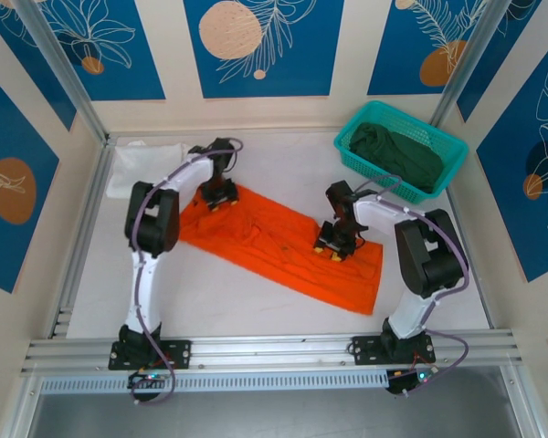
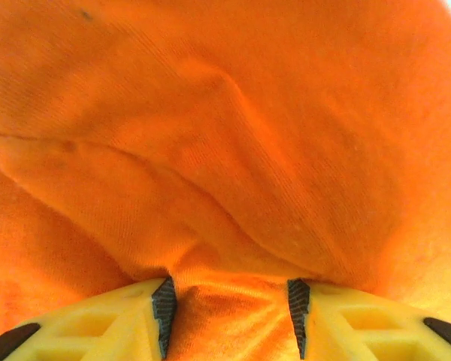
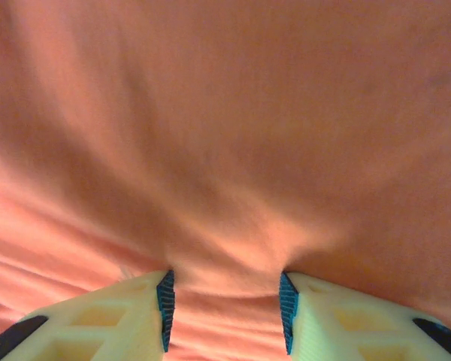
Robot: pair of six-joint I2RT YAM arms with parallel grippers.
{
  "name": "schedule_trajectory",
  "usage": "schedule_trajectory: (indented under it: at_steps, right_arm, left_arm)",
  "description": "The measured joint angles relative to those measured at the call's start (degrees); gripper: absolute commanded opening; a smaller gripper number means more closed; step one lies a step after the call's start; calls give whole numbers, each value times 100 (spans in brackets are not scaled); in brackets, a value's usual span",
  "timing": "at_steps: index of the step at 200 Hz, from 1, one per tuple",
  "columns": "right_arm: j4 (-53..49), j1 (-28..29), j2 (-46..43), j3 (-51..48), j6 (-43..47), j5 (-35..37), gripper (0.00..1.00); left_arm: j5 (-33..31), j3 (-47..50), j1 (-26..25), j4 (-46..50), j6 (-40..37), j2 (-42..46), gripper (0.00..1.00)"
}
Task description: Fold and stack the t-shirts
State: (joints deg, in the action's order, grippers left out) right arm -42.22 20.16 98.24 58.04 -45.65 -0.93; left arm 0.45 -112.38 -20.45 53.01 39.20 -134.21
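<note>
The bright orange t-shirt point(image 1: 274, 239) lies spread out in a long diagonal band across the middle of the table. My left gripper point(image 1: 217, 195) is pressed down on its far left end. In the left wrist view the orange t-shirt point(image 2: 210, 150) rises in a fold ahead of the left gripper point(image 2: 231, 301), whose jaws stand apart with cloth bunched between them. My right gripper point(image 1: 333, 247) is down on the shirt's right half. In the right wrist view the right gripper point(image 3: 226, 301) also stands open over the orange t-shirt point(image 3: 225, 135). The white t-shirt point(image 1: 146, 161) lies at the back left. The dark green t-shirt point(image 1: 397, 151) sits in the basket.
The teal mesh basket point(image 1: 446, 170) stands at the back right corner. Metal frame rails point(image 1: 82, 219) border the white table on the left and along the near edge. Bare table lies in front of the orange shirt.
</note>
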Motion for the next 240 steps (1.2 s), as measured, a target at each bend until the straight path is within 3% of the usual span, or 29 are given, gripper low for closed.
schedule_trajectory:
  at_steps: [35,57,96,140,165,203,240]
  right_arm:
    - [-293,-17,-789,-256,-304,63,51]
    - [-472,-107,-1344,-256,-282,188,53]
    - [-645,-289,-2258,-387,125,142,52]
    - [-544,212,-2870,-1123,505,-592,48]
    - [-492,669,-2743,-1355,522,-778,43]
    - [-352,990,-1895,-1381,457,-815,34]
    - [-138,994,-1346,-1384,219,-815,33]
  left_arm:
    - [219,-3410,-280,166,-330,-1897,58]
    - [297,-4210,-463,98,-332,-2306,67]
    - [-15,-3993,-588,227,-431,-1919,75]
    - [-391,-793,-522,-125,-315,376,67]
    - [-396,81,-518,-245,-142,752,60]
    - [-474,144,-518,-345,-164,55,59]
    - [-522,-1423,-518,-153,-348,-890,58]
